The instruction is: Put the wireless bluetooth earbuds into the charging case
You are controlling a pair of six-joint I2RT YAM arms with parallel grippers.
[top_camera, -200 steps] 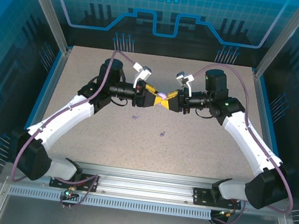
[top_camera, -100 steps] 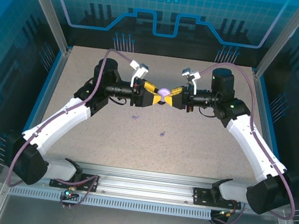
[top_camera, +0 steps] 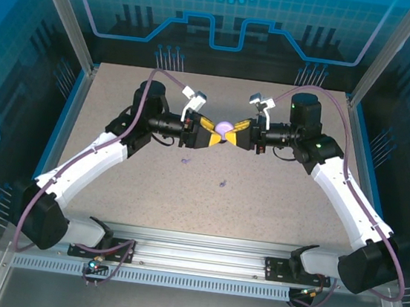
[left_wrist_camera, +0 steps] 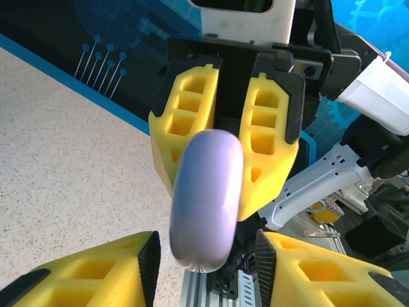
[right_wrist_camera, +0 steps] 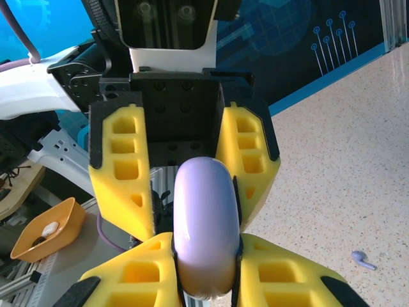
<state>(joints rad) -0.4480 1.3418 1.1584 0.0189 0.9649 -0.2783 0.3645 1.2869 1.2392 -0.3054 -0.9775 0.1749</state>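
Top external view: my two hands meet in mid-air over the middle of the table (top_camera: 273,207), with the lavender charging case (top_camera: 225,127) caught between them. My right hand (top_camera: 235,134) pinches the case edge-on, both yellow fingers pressed against its flat faces, as the right wrist view shows plainly. My left hand (top_camera: 214,131) faces it from the other side with its fingers spread to either side of the case. The left wrist view shows a sliver of gap between pads and shell, so it straddles the case without gripping it. The case looks closed, though I cannot make out its seam. Two lavender earbuds (top_camera: 186,160) lie on the table below, nearer the arm bases, apart from each other and well apart from the case. By my reading, the step in hand is getting the case open, with nothing inserted yet. The next move calls for my left hand to close on one half of the shell and ease the lid up while my right holds the other half firm, so the smooth, rounded case does not slip out.
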